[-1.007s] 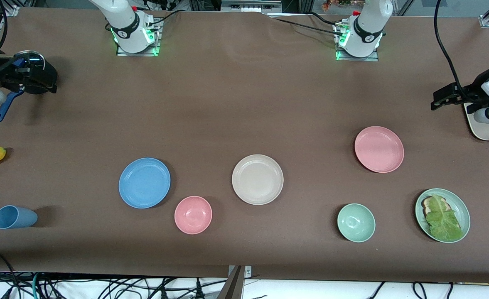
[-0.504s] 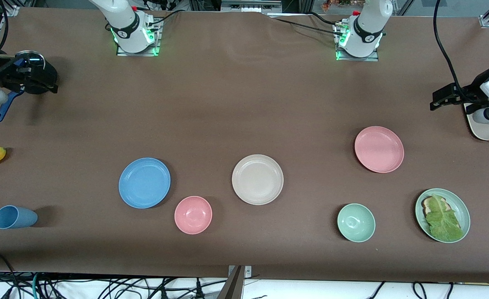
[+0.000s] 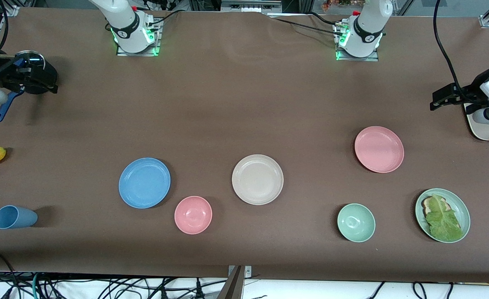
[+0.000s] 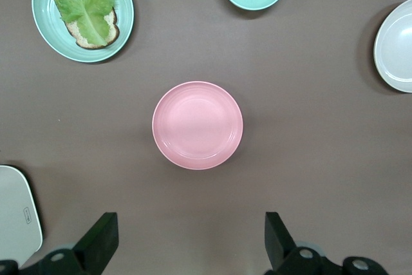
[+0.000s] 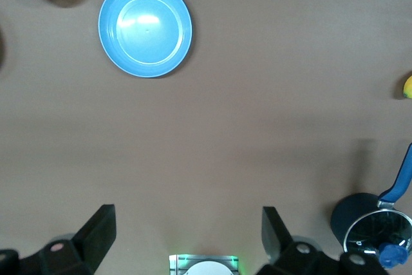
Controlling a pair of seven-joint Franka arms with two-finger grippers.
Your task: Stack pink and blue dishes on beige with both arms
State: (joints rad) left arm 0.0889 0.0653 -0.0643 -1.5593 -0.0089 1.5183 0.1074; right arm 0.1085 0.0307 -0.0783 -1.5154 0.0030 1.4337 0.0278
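**Three plates apart, both arms waiting high**

Take the clock face from the front camera, with twelve pointing at the arm bases. The beige plate [image 3: 257, 179] sits mid-table with nothing on it. The blue plate [image 3: 144, 182] lies at its nine o'clock, well apart. The pink plate [image 3: 379, 149] lies at about two o'clock, also well apart. A pink bowl [image 3: 193, 214] rests at the beige plate's eight and a green bowl [image 3: 356, 222] at its four.

The left gripper [image 4: 188, 218] hangs over bare table near the pink plate, fingers spread wide and empty. The right gripper [image 5: 187, 210] hangs over bare table near the blue plate, likewise released.
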